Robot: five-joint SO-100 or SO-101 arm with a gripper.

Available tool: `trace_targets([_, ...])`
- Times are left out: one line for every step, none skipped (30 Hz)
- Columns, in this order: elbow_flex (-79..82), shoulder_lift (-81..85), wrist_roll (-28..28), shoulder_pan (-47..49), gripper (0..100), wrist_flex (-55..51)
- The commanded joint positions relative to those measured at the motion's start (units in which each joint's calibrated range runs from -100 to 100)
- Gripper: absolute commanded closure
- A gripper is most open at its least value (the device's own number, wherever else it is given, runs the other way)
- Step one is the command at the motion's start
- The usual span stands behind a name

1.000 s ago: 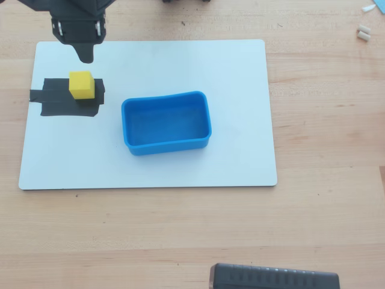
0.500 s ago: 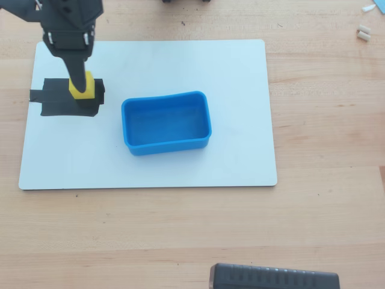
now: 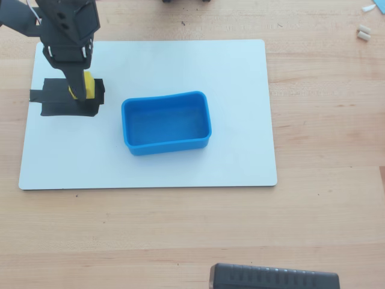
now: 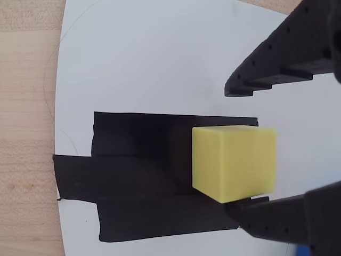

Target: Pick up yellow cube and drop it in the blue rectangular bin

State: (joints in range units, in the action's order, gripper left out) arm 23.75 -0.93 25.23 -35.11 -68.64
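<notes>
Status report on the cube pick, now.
Gripper open, jaws either side of the yellow cube, lower one touching, upper one apart. Cube on black tape patch. Blue rectangular bin empty, path clear.

Yellow cube upright on black tape; blue rectangular bin nearby, empty.

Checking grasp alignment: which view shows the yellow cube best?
The wrist view: the yellow cube sits large on the black tape between the open gripper fingers. In the overhead view the arm mostly covers the cube.
</notes>
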Motion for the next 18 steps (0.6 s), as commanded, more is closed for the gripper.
trace_targets([-4.02,-0.88,-0.2,-0.74,71,1.5])
trace_targets([-4.02,-1.16,-0.2,-0.74,75,1.67])
trace_targets([-4.02,-1.34,-0.2,-0.74,77,1.84])
trace_targets([-4.02,-1.44,-0.2,-0.74,79,2.0])
trace_targets([-4.02,-1.72,-0.2,-0.74,80,2.17])
trace_targets([-4.02,-1.9,-0.2,-0.74,81,2.25])
trace_targets([-4.02,-1.99,-0.2,-0.74,83,2.33])
trace_targets([-4.02,-2.09,-0.29,-0.83,86,2.33])
trace_targets([-4.02,-2.09,-0.54,-0.91,89,2.33])
trace_targets([-4.02,-2.09,-0.83,-0.91,90,2.33])
trace_targets([-4.02,-1.99,-1.22,-0.91,90,2.33])
trace_targets([-4.02,-1.9,-1.71,-0.91,90,2.17])
trace_targets([-4.38,-1.72,-2.44,-0.91,90,1.84])
trace_targets([-4.38,-1.34,-2.93,-0.74,90,1.26])
trace_targets([-4.38,-0.79,-3.76,-0.57,90,0.76])
trace_targets([-4.47,0.05,-4.49,-0.23,90,-0.06])
trace_targets([-4.38,1.26,-5.18,0.12,90,-0.89])
trace_targets([-4.11,2.74,-5.81,0.63,90,-1.47])
